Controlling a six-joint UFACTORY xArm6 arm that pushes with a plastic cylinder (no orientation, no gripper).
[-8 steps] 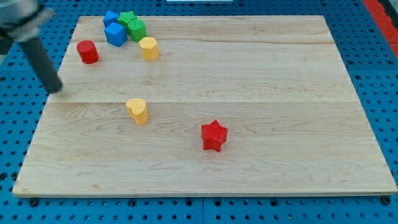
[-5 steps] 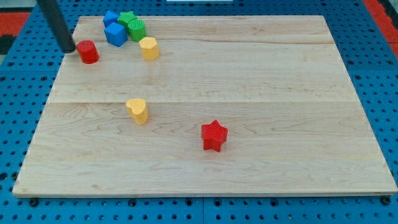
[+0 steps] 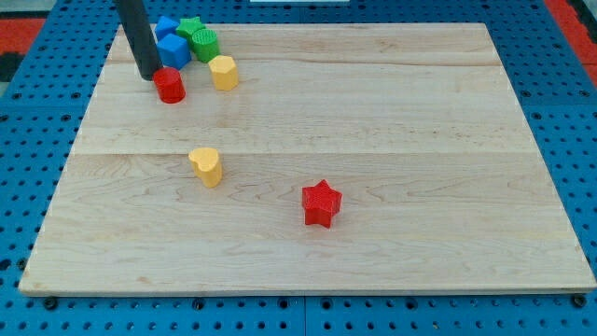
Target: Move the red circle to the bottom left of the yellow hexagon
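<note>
**Cluster at the worktop's top-left corner, two pieces apart in the middle**

On the worktop, my tip sits near the top-left corner, touching the red circle on its left. The yellow hexagon lies just right of that circle. Behind them, against the top edge, huddle a blue cube, another blue block, a green star and a green block. A yellow heart lies left of centre; the red star sits nearer the bottom edge, right of it.

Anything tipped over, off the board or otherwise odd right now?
Nothing stands out. All blocks sit upright on the board; my tip touches the red circle, left of the yellow hexagon.
</note>
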